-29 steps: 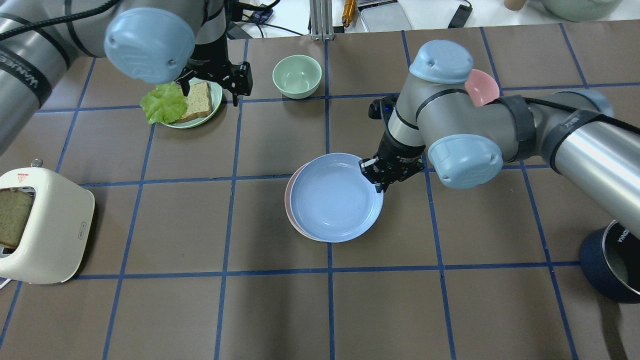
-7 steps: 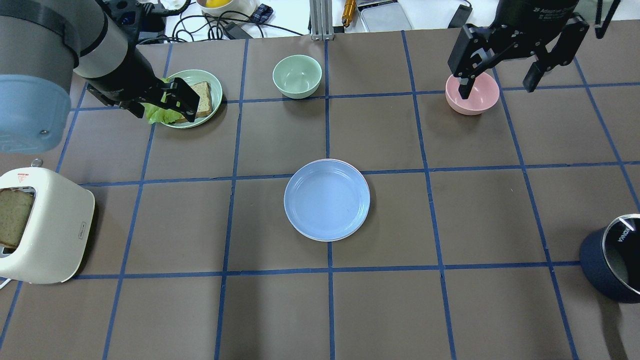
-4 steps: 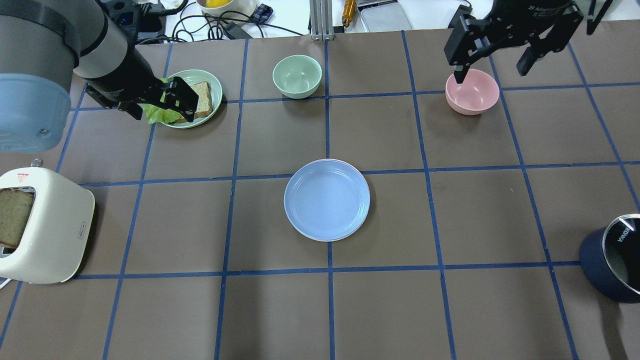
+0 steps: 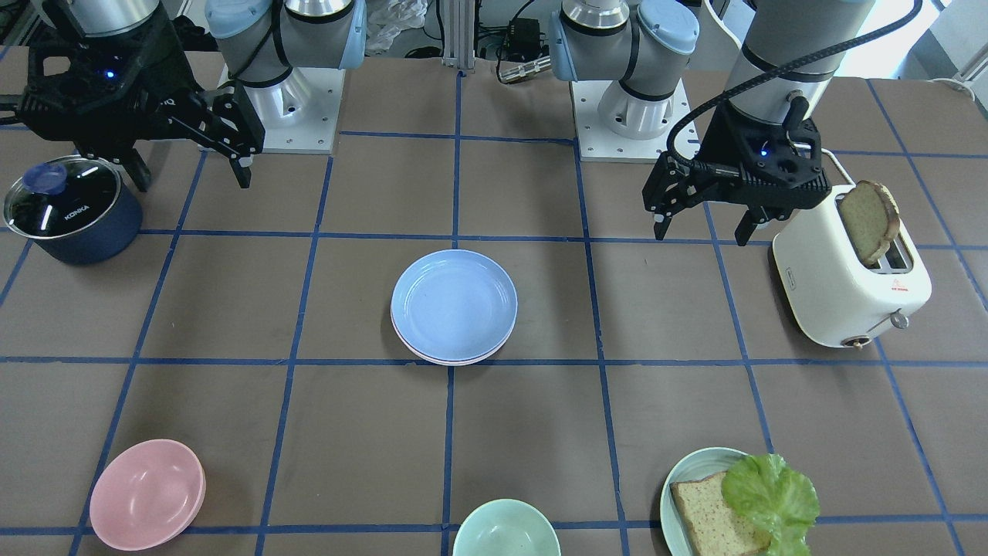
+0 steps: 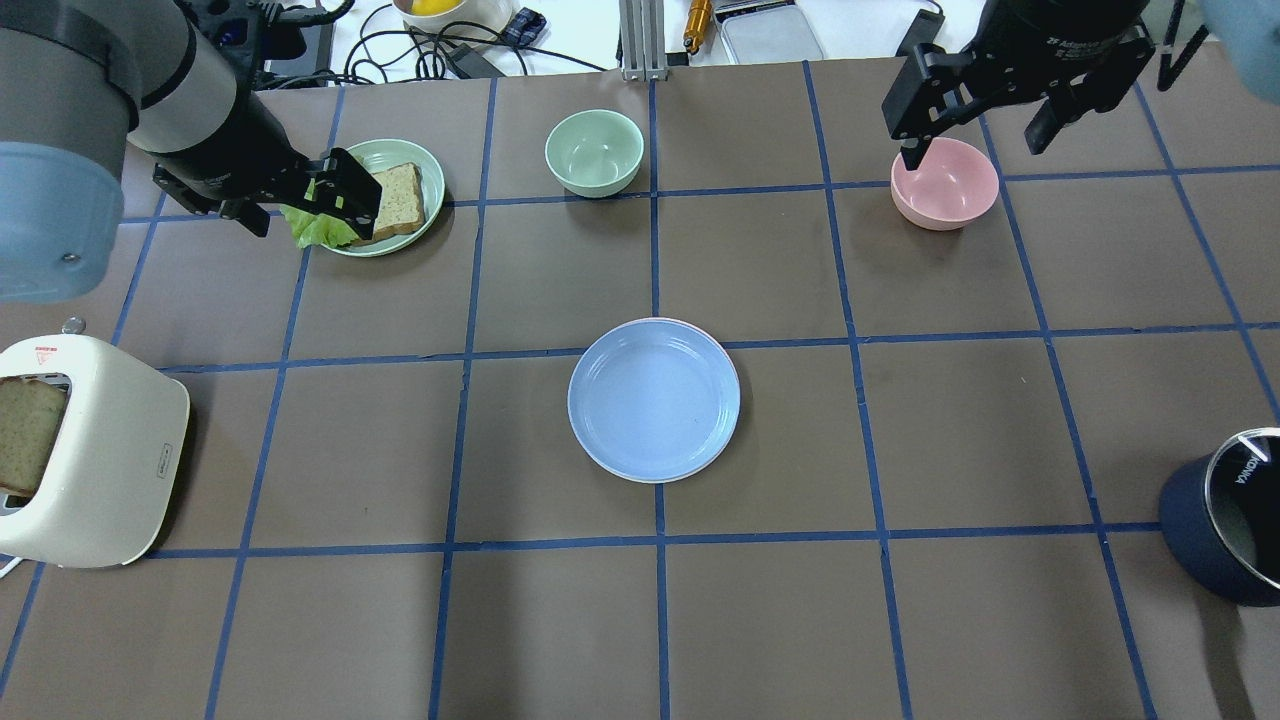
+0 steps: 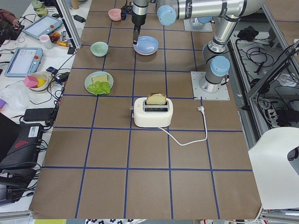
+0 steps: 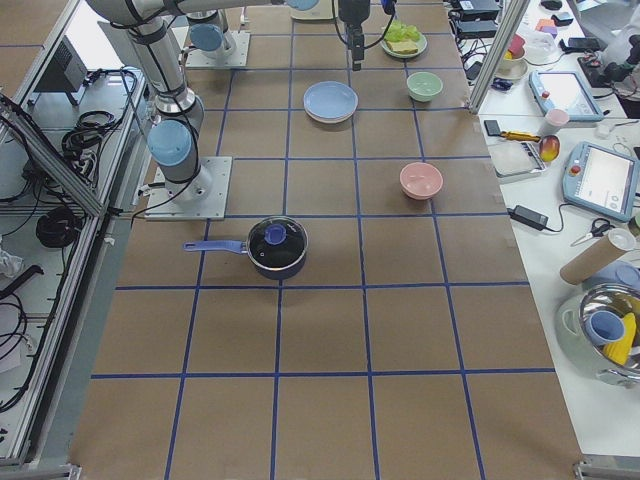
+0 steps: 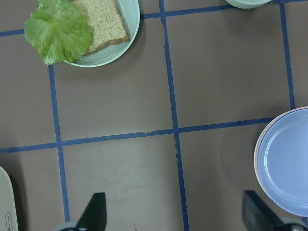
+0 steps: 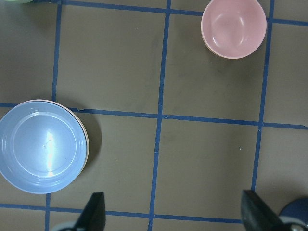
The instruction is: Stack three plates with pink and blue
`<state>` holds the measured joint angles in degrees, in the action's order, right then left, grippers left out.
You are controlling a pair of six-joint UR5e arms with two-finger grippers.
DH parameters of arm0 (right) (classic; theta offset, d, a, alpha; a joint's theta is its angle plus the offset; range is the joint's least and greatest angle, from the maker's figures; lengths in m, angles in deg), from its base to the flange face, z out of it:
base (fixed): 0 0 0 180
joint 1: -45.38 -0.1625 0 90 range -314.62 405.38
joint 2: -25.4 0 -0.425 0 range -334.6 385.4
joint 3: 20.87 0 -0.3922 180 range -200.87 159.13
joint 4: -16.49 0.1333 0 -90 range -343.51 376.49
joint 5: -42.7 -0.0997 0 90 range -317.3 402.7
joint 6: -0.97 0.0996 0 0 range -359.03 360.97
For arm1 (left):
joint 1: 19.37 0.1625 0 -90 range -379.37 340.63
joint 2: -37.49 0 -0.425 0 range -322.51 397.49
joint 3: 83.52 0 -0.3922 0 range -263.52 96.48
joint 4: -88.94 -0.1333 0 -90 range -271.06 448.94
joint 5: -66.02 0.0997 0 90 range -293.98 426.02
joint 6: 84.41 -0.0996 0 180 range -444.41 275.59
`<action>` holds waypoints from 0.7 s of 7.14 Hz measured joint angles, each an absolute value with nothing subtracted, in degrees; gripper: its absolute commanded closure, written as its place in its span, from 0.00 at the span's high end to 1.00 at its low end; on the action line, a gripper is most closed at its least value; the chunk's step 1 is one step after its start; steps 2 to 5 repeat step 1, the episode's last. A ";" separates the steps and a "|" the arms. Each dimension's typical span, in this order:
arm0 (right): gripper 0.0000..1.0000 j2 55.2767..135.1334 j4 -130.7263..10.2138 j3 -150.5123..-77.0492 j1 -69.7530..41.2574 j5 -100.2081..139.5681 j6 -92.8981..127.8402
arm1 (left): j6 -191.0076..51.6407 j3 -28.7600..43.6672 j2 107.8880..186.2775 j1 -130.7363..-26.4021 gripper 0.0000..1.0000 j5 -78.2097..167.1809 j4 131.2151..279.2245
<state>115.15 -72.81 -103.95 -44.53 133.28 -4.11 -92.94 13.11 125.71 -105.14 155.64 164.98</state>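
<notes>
Claws both hang wide open and empty: right claw (image 4: 193, 174) and left claw (image 4: 702, 230), well apart from the stack of round matte plastic plates (image 5: 654, 400), light blue on top, paler rims beneath, mid brown gridded counter (image 5: 950, 450). Stacking looks finished; only a retreat seems needed.

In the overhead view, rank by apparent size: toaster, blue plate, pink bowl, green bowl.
1. toaster
2. blue plate
3. pink bowl and green bowl: about alike, so not ranked.
</notes>
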 measured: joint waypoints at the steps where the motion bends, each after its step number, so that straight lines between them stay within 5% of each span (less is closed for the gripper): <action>1: 1.00 115.24 -72.89 -104.02 -44.53 133.35 -4.01 | -92.94 13.13 125.79 -104.97 1.00 155.66 164.99; 5: 1.00 115.24 -72.89 -104.02 -44.53 133.35 -4.01 | -92.94 13.13 125.79 -104.97 1.00 155.66 164.99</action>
